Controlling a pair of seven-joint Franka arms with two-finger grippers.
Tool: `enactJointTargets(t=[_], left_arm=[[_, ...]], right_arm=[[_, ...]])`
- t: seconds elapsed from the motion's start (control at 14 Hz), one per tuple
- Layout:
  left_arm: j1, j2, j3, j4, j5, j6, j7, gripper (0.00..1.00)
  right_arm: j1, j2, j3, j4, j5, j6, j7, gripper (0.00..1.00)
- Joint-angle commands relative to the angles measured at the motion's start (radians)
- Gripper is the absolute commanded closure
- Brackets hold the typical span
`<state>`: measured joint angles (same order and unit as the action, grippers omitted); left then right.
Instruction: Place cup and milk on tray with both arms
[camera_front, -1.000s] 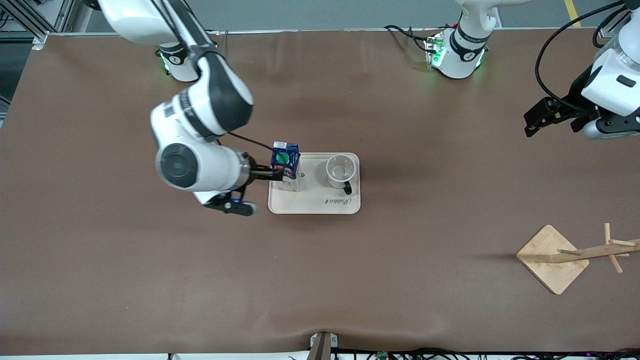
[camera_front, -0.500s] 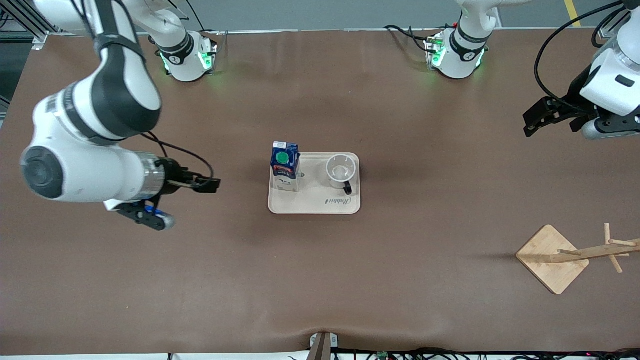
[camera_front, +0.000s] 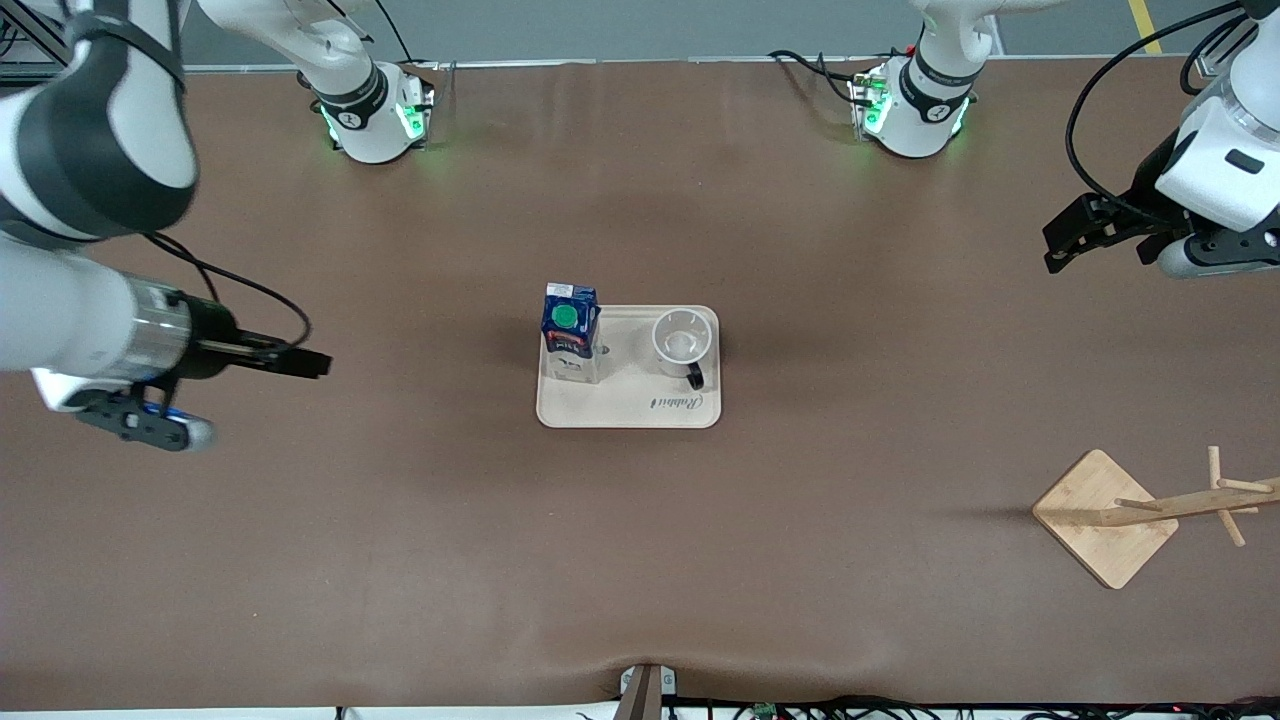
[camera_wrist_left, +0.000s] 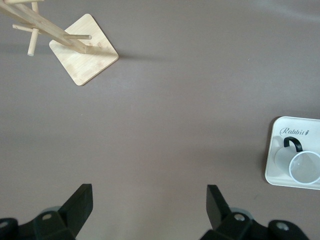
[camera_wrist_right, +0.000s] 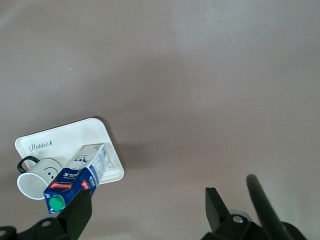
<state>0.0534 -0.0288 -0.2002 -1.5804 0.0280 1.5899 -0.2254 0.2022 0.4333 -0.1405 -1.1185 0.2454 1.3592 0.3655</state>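
**Both arms drawn back, jaws wide**

You had the right arm (camera_front: 90, 200) swung out to its own end of the table, forearm lying roughly level, with the right gripper (camera_front: 300, 362) held over bare tabletop, its jaws spread wide and holding nothing. Your left arm (camera_front: 1215, 170) waited at its own end, its wrist bent downward. The left gripper (camera_front: 1062, 250) hung over open tabletop there, fingers (camera_wrist_left: 80, 207) likewise apart and empty.

Dark-blue milk (camera_front: 569, 333) with green cap, white smiley-faced cup (camera_front: 682, 344), cream tray (camera_front: 630, 408), brown table (camera_front: 640, 560).
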Motion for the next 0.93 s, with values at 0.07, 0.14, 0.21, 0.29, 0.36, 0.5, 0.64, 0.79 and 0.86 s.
enactJointTargets(t=[0.07,0.14,0.21,0.29,0.36,0.5,0.64,0.79,0.86], left_arm=[[0.006,-0.031,-0.001,-0.018,-0.013,-0.01,0.018,0.0],[0.008,-0.037,0.001,-0.023,-0.011,-0.01,0.018,0.0],[0.008,-0.039,-0.001,-0.026,-0.011,-0.008,0.018,0.0],[0.008,-0.04,-0.001,-0.026,-0.011,-0.01,0.02,0.0],[0.008,-0.048,-0.001,-0.03,-0.011,-0.01,0.021,0.0],[0.009,-0.052,0.002,-0.041,-0.011,-0.01,0.061,0.0],[0.011,-0.052,0.01,-0.032,-0.014,-0.024,0.063,0.0],[0.009,-0.051,0.012,-0.026,-0.014,-0.036,0.063,0.0],[0.009,-0.051,0.012,-0.024,-0.013,-0.036,0.063,0.0]], right_arm=[[-0.111,-0.079,0.019,-0.082,-0.031,0.009,-0.167,0.0],[-0.118,-0.1,0.019,-0.099,-0.049,0.009,-0.177,0.0],[-0.119,-0.123,0.019,-0.118,-0.081,0.02,-0.18,0.0],[-0.118,-0.146,0.019,-0.13,-0.11,0.03,-0.187,0.0],[-0.119,-0.174,0.019,-0.153,-0.118,0.031,-0.2,0.0],[-0.133,-0.253,0.019,-0.248,-0.118,0.067,-0.241,0.0],[-0.135,-0.362,0.019,-0.393,-0.12,0.16,-0.343,0.0],[-0.135,-0.45,0.019,-0.516,-0.136,0.234,-0.388,0.0],[-0.132,-0.465,0.021,-0.53,-0.161,0.232,-0.388,0.0]])
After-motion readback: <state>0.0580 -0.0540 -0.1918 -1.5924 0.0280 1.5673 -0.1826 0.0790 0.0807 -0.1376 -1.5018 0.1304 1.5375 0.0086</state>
